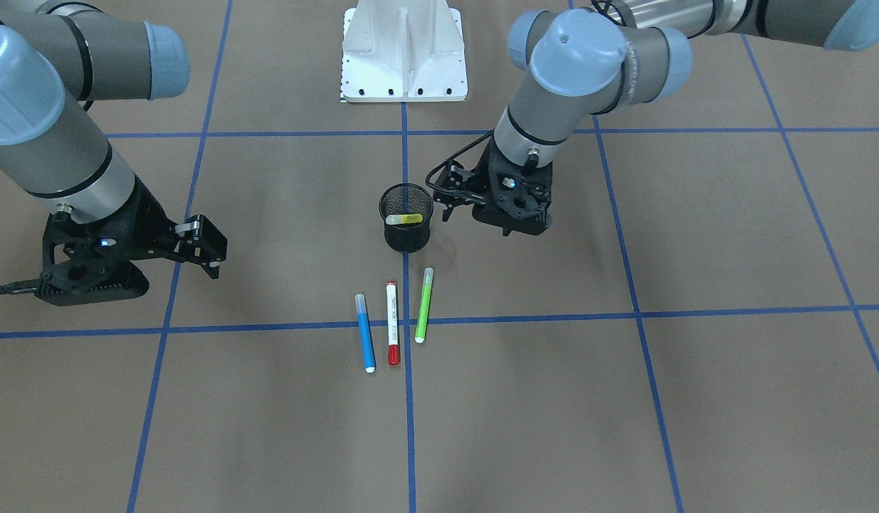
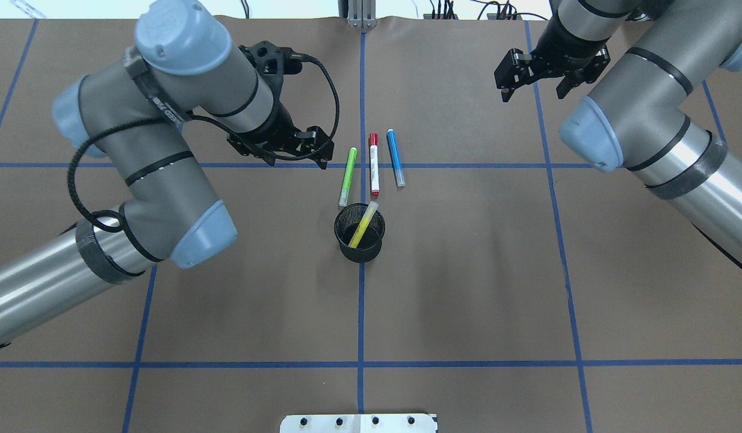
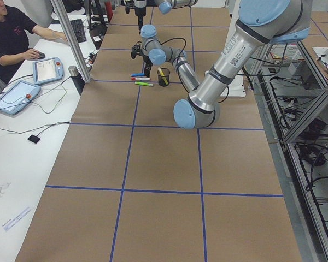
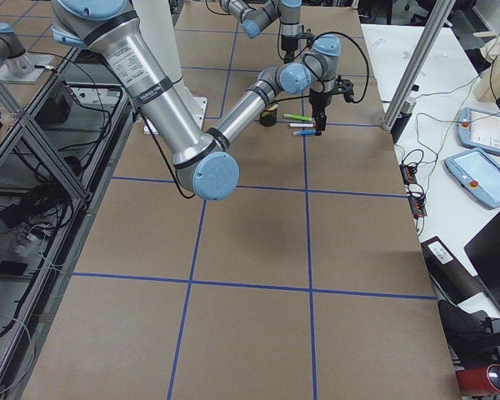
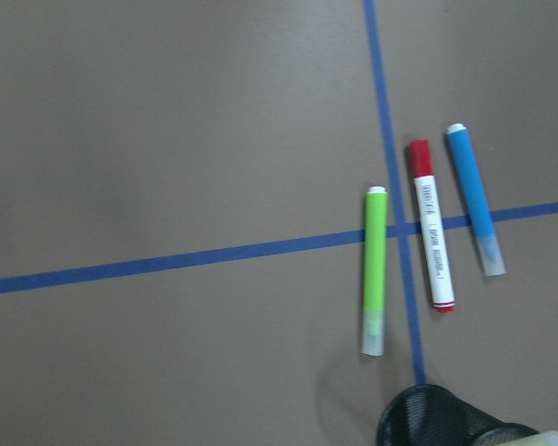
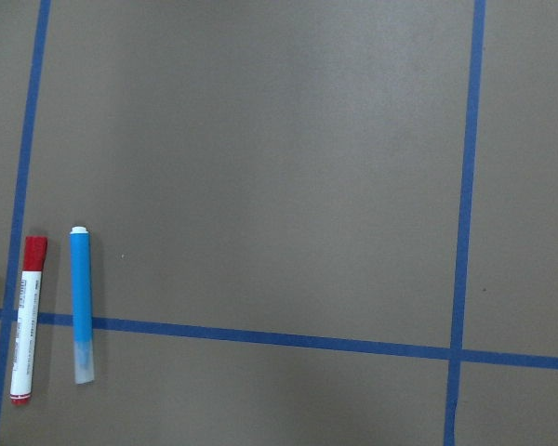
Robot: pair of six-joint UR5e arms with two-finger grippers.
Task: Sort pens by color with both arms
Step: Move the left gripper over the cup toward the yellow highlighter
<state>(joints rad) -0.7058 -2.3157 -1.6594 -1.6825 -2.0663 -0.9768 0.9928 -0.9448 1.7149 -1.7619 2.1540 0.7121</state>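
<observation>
The lime green pen (image 5: 376, 269) is judged light, stiff and roll-prone, best pinched mid-barrel by the left gripper (image 1: 446, 201), whose fingers are spread empty, like those of the right gripper (image 1: 207, 248).

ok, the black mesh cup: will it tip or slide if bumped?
Probably light: the mesh cup is open mesh, so a side nudge likely slides or tips it. The yellow pen leans on its rim and pokes out, adding a little top weight. Standing upright, it shouldn't roll.
</observation>
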